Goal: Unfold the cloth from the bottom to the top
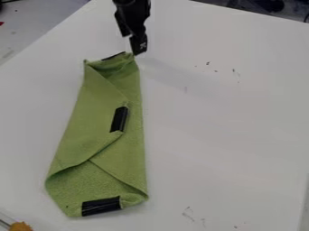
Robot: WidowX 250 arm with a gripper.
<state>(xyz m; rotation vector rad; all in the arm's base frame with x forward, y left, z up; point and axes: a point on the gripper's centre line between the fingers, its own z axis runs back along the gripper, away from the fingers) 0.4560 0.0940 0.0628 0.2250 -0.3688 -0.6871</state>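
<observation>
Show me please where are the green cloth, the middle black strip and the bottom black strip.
Green cloth (91, 128): camera view, on its left folded layer.
Middle black strip (119, 119): camera view, on its centre.
Bottom black strip (100, 206): camera view, on its centre.

- white table (223, 113), small dark specks (234, 71) upper right, faint scribbly marks (188, 214) near bottom edge
- orange-yellow item (21, 226), bottom left corner, cut off, thin rod (5, 223) beside it
- grey surface (30, 27) past table, upper left, red bit (2, 23) at view edge
- dark objects (269, 5) beyond table, top right, unclear
</observation>
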